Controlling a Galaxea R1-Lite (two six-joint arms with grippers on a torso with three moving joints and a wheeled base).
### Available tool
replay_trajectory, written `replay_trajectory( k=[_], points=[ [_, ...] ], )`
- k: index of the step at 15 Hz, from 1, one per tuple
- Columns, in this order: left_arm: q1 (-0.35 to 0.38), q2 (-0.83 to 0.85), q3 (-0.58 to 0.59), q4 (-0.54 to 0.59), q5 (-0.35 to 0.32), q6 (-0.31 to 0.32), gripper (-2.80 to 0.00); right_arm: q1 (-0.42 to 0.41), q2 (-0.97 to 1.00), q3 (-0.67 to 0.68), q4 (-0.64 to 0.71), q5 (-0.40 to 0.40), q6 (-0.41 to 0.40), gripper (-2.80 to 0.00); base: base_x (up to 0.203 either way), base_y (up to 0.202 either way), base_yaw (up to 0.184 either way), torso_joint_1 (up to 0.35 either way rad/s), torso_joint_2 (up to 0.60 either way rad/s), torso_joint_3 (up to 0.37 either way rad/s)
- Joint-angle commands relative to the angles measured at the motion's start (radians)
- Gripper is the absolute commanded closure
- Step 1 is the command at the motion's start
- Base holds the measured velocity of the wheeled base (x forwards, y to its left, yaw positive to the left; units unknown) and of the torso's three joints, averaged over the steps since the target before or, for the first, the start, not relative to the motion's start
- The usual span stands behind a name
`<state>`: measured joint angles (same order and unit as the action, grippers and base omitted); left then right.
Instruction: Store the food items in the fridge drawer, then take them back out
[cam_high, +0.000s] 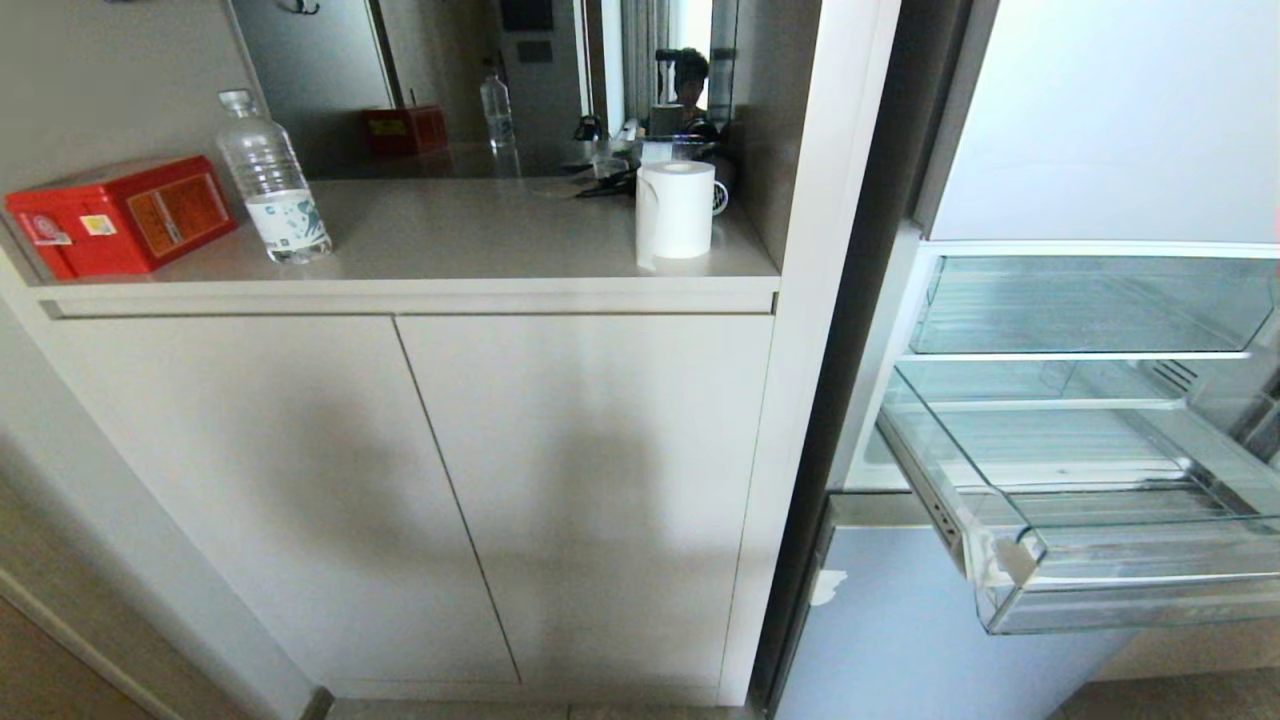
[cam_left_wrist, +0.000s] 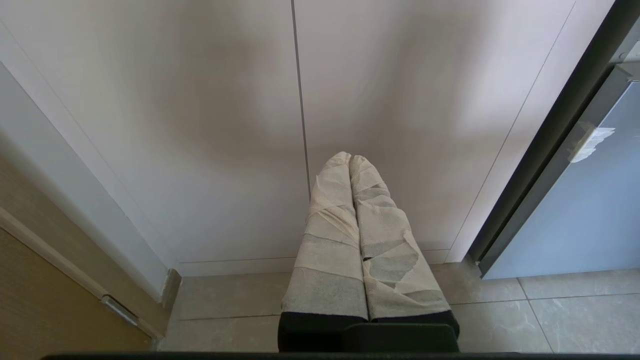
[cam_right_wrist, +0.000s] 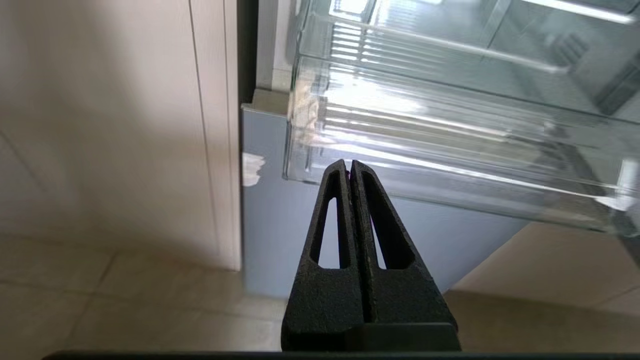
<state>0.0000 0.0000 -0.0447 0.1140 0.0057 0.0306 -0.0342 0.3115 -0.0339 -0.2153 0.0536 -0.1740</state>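
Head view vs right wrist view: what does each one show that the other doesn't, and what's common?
Head view only: the counter with a red box, water bottle and paper roll, plus the upper clear drawer. Neither arm is in it.
Right wrist view only: the right gripper, fingers closed on nothing, below the drawer's front, and the floor tiles.
Both: the pulled-out fridge drawer, no food visible in it, and the beige cabinet doors.

Head high; wrists low, cabinet-facing
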Motion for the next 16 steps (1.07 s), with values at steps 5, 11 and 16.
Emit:
replay_trajectory(
  k=[5, 11, 16],
  points=[
    [0.0, 0.002, -0.001, 0.001, 0.0, -0.014, 0.0, 0.025, -0.312, 0.035, 0.219, -0.012, 0.031, 0.0, 0.0, 0.0, 0.0, 0.0, 0.0, 0.0],
    [0.0, 0.002, 0.0, 0.0, 0.0, -0.014, 0.0, 0.025, -0.313, 0.035, 0.22, -0.032, 0.088, 0.0, 0.0, 0.0, 0.0, 0.0, 0.0, 0.0],
    [0.0, 0.002, -0.001, 0.0, 0.0, -0.014, 0.0, 0.025, -0.312, 0.035, 0.22, -0.031, 0.085, 0.0, 0.002, 0.004, -0.071, 0.001, 0.0, 0.002]
  ],
)
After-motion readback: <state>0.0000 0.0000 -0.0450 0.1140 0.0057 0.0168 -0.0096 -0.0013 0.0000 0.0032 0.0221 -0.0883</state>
